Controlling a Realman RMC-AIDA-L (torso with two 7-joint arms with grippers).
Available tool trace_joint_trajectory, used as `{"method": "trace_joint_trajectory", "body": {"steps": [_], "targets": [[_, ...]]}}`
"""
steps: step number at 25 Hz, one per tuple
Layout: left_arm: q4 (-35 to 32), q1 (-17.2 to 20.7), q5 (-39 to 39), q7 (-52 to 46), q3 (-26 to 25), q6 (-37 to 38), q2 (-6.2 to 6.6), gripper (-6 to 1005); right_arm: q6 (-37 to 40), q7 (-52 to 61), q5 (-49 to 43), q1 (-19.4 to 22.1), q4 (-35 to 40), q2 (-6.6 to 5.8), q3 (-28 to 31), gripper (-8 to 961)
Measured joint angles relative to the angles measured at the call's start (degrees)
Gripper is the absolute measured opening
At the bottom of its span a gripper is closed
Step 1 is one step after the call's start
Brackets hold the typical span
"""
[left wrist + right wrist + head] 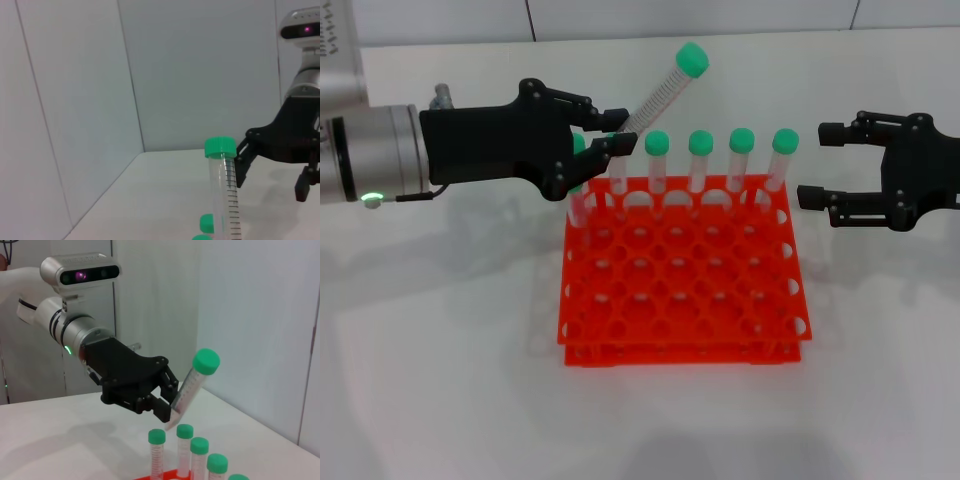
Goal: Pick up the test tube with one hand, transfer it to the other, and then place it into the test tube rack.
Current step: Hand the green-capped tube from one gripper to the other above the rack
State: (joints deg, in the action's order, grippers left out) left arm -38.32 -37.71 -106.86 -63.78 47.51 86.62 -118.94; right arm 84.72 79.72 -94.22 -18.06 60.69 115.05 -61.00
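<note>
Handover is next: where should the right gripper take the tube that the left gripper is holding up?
Grip the upper shaft just below the green cap. The left gripper clamps the test tube at its lower end, so that upper part is free. It leans cap-first toward the open right gripper, so come in level from the right, above the racked tubes.

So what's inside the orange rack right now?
The rack holds green-capped tubes along its far row, plus one in the second row at the left; other holes look empty. The left pincer, gripping a tilted tube, covers the far-left corner.
</note>
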Motion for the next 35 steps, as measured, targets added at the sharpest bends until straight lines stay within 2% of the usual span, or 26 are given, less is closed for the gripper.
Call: {"method": "trace_joint_trajectory", "body": {"steps": [35], "targets": [[0.67,0.71,1.02,3.09,0.48,0.06,-0.15,179,-0.80,0.10,0.00,-0.62,0.13,0.09,0.09,767]]}}
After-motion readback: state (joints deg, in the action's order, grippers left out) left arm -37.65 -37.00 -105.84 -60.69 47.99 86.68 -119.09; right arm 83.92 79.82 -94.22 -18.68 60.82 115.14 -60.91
